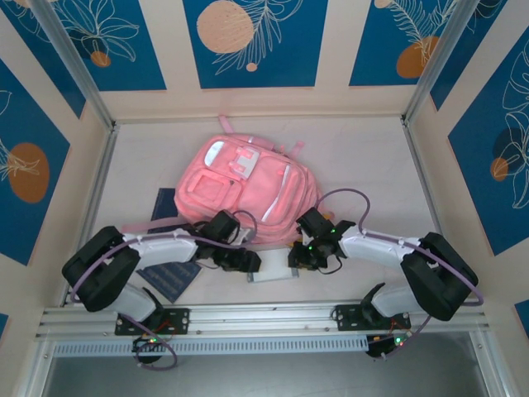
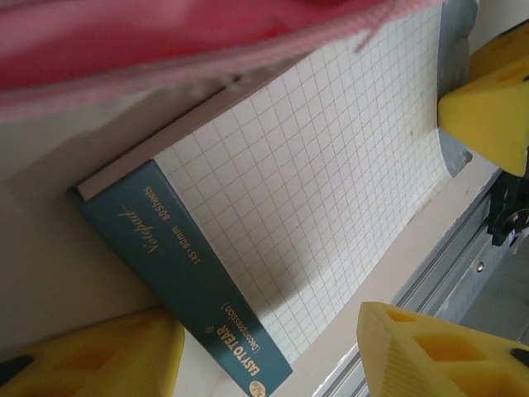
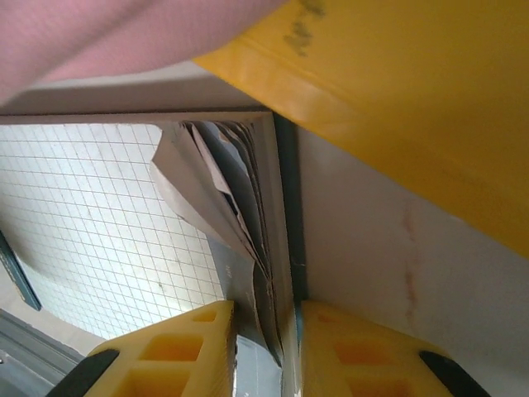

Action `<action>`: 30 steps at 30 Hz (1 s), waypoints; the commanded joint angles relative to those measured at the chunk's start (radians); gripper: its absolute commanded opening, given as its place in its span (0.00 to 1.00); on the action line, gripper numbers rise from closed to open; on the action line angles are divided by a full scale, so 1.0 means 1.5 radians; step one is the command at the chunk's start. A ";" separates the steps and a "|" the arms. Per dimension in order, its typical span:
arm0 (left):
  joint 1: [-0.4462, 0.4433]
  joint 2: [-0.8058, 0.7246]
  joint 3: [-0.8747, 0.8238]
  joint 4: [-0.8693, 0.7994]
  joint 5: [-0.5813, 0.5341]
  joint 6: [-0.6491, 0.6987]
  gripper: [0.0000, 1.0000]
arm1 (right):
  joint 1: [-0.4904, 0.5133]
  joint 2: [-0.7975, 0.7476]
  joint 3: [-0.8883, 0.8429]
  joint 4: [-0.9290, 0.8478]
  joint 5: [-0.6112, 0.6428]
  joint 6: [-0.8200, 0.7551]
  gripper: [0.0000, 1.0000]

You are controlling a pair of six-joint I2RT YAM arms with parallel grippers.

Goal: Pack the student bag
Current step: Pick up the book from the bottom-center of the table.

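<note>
Pale bench (image 1: 364, 165) boxed in by walls with blue leaf-print panels (image 1: 248, 41), and a metal rail (image 1: 248, 318) runs along the near edge. The pink bag (image 1: 248, 186) is lying flat pretty much in the middle of the bench, front pockets facing up.

Just off the near edge of the bag there's a white notepad (image 1: 273, 276), and both my hands are down at it. My left hand (image 1: 248, 261) is at the notepad's left end and my right hand (image 1: 296, 258) is at its right end, both just on the near side of the bag.

From the left wrist I can see the notepad's squared paper (image 2: 314, 190) with a teal strip (image 2: 165, 256) along one edge that says "Notepad" and "EASY TO TEAR". The pink fabric of the bag (image 2: 165, 41) hangs right over it. My left hand (image 2: 269, 322) is open, yellow fingers spread wide and not touching anything. One yellow finger (image 2: 488, 107) of my right hand pokes in at the far corner of the pad.

Right wrist: my right hand (image 3: 264, 310) is pinched shut on the notepad's edge, with the pages (image 3: 207, 190) curling and fanning out a bit above the grip. The bag (image 3: 99, 33) is just above that.

A dark blue book (image 1: 175, 279) sits left of the bag, partly under my left arm.
</note>
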 commanded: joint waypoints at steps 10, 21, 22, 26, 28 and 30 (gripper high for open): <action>0.022 -0.053 -0.032 0.140 0.113 -0.050 0.58 | 0.031 0.045 -0.029 0.064 -0.028 0.007 0.23; 0.032 -0.130 -0.046 0.171 0.130 -0.096 0.58 | 0.030 0.042 -0.033 0.065 -0.024 -0.002 0.23; 0.033 -0.130 -0.050 0.180 0.133 -0.102 0.58 | 0.030 0.041 -0.035 0.065 -0.024 -0.002 0.23; 0.035 -0.122 -0.061 0.222 0.149 -0.125 0.55 | 0.030 0.036 -0.039 0.068 -0.022 -0.003 0.23; 0.035 -0.125 -0.059 0.226 0.151 -0.129 0.53 | 0.030 0.035 -0.043 0.069 -0.021 -0.005 0.23; 0.034 -0.131 -0.058 0.234 0.155 -0.132 0.52 | 0.030 0.036 -0.046 0.068 -0.022 -0.005 0.23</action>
